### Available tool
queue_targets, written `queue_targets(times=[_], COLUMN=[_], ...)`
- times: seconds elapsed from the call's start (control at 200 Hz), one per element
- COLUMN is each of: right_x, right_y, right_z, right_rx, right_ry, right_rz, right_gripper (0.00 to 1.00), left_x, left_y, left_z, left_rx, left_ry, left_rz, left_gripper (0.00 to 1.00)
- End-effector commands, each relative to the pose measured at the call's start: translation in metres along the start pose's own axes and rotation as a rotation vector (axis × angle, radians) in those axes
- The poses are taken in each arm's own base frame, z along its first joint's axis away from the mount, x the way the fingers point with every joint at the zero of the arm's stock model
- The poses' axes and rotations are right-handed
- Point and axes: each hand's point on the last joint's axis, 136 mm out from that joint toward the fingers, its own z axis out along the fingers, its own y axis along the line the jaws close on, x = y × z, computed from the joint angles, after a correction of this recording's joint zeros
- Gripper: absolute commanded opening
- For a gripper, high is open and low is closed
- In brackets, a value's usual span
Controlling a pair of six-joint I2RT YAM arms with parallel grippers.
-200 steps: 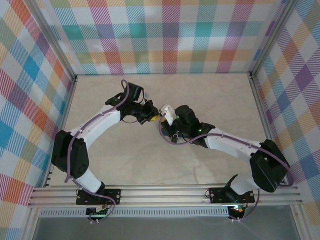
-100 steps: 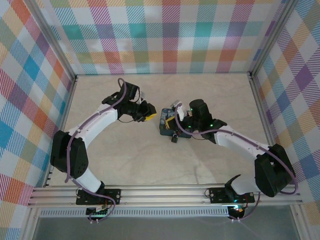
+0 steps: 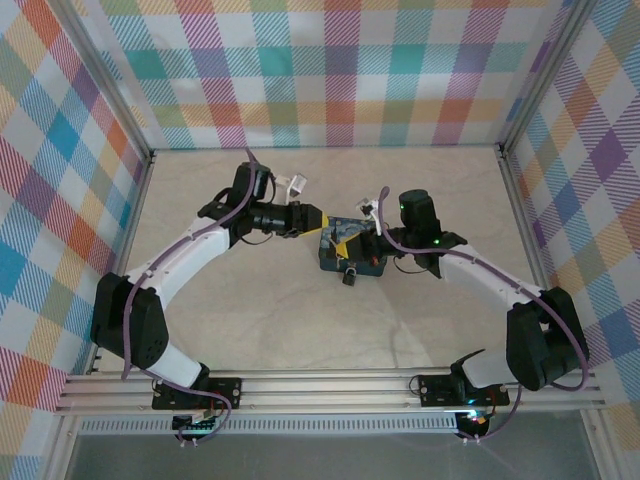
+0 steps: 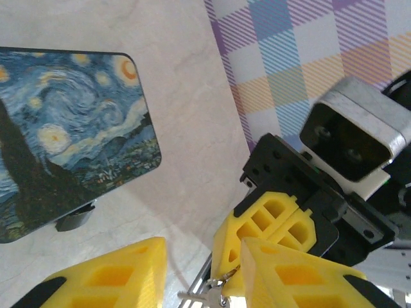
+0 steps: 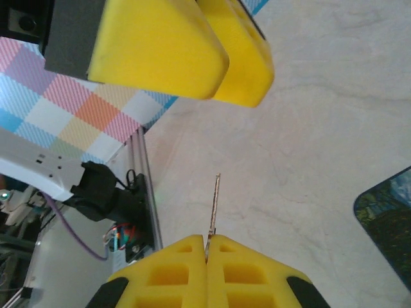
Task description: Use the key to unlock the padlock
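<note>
Right gripper (image 5: 207, 239) pinched shut on key (image 5: 215, 199), over tin's (image 3: 366, 263) left part. Left gripper (image 4: 202, 256) fingers apart, holding nothing, just left of tin, tips short of key. Padlock (image 3: 349, 278) lies just beside tin's near edge.

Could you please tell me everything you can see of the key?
The key is a thin silvery metal blade, seen edge-on in the right wrist view. Its base is pinched between the shut yellow fingers of the right tool; the rest sticks straight out over the pale table, touching nothing else visible.
</note>
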Motion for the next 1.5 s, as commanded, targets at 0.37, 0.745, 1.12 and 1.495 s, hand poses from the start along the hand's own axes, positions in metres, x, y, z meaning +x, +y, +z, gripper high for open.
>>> queue_targets(times=[0.37, 0.745, 1.12, 1.495], right_x=[-0.006, -0.010, -0.015, -0.020], right_y=[0.013, 0.013, 0.011, 0.008], right_z=[0.001, 0.001, 0.002, 0.000], right_rx=[-0.092, -0.099, -0.111, -0.131], right_ry=[-0.001, -0.012, -0.018, -0.028], right_rz=[0.014, 0.007, 0.018, 0.047], right_gripper=[0.00, 0.00, 0.00, 0.08], left_x=[0.028, 0.033, 0.036, 0.027], left_y=[-0.018, -0.026, -0.022, -0.017], left_z=[0.013, 0.006, 0.006, 0.009], left_rx=[0.088, 0.103, 0.087, 0.061], left_ry=[0.084, 0.086, 0.099, 0.061], left_rz=[0.125, 0.158, 0.147, 0.131], left_gripper=[0.32, 0.27, 0.16, 0.00])
